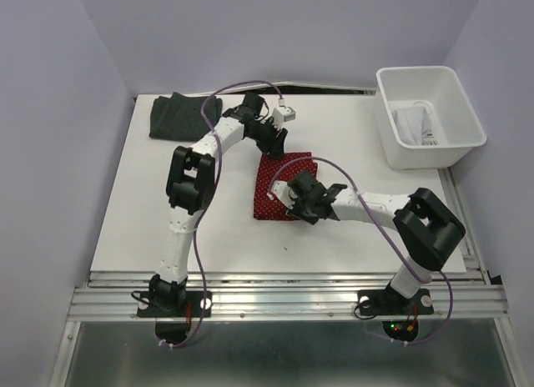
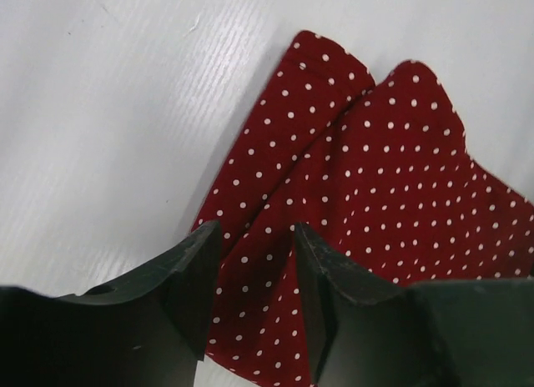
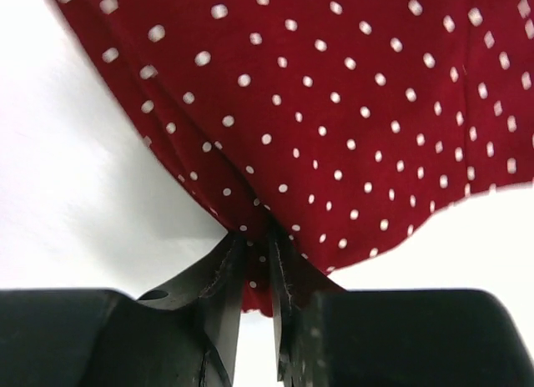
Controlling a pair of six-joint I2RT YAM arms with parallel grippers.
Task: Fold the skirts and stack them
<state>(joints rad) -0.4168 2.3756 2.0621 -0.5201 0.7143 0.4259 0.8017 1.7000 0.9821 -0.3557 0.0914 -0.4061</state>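
- Red dotted skirt [image 1: 284,187] was soft and creased; right claw [image 3: 254,235] pinched its edge, nearly closed.
- Left claw [image 2: 254,230] stood half-open over a fold.
- Charcoal textured skirt [image 1: 179,116] lay well apart.

Both arms are showing the same build: the left arm [image 1: 177,235] and the right arm [image 1: 388,205] are wearing white tube sections between chunky black joint blocks. Thin purple cables [image 1: 242,84] are trailing along each one down to the black bases [image 1: 163,294]. A small white box [image 1: 286,114] is sitting at the left wrist. Tiny red and green lights [image 1: 399,326] are glowing by the right base. Up close, the left gripper [image 2: 257,253] and the right gripper [image 3: 257,266] are showing matte black, wedge-shaped fingers [image 2: 188,291].
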